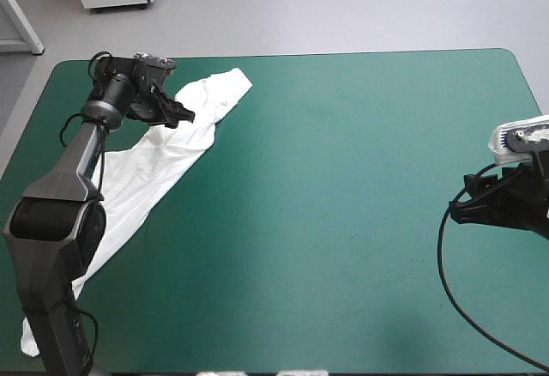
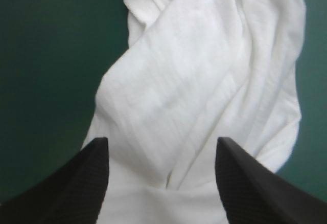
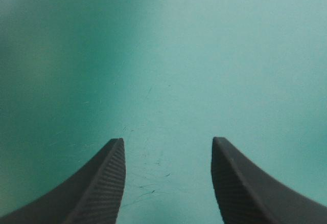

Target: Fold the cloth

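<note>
Stretched over the table (image 1: pixel 283 55) is a teal-green cover (image 1: pixel 343 178). The left gripper (image 2: pixel 162 139) hangs over the far end of the T-shirt (image 1: pixel 163 166). Its black fingers stand apart, with white cloth filling the gap between them and running on ahead. Whether they touch the cloth cannot be told. The right gripper (image 3: pixel 167 139) is well apart from the T-shirt, out by the table's right edge. Its fingers are also spread, with only bare cover between and ahead of them. The T-shirt is white and lies as a long, loosely twisted band. It is bunched in soft folds at the far end under the left gripper. From there it runs toward the table's near left corner, partly hidden by the left arm (image 1: pixel 81 170).
</note>
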Controlling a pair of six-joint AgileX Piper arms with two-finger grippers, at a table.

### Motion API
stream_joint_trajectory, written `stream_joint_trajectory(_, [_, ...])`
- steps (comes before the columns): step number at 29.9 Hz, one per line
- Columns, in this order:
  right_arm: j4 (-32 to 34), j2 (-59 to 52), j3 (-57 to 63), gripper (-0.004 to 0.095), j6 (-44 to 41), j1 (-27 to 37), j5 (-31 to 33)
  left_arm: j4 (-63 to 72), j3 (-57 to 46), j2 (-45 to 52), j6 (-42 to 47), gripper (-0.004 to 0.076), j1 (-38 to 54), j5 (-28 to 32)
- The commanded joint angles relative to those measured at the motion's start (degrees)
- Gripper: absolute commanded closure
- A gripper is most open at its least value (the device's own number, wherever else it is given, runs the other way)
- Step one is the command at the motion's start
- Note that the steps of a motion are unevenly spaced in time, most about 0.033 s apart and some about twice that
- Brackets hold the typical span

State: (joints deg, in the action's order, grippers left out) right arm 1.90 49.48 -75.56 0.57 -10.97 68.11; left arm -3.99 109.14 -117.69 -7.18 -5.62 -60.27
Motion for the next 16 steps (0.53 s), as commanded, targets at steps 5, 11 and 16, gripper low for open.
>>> stream_joint_trajectory(5, [0.55, 0.51, -1.33, 0.0408, 0.23, 0.02, -4.38, -0.04, 2.36, -4.05, -1.05, 0.0276, 0.31, -0.4])
stream_joint_trajectory(11, [0.55, 1.15, -1.33, 0.0413, 0.23, 0.02, -5.18, 3.43, 2.09, -7.16, -2.67, 0.0373, 0.31, -0.9])
stream_joint_trajectory(16, [0.55, 1.53, -1.33, 0.0413, 0.23, 0.02, -5.27, 7.38, 2.09, -7.18, -5.97, 0.0728, -0.07, -1.8])
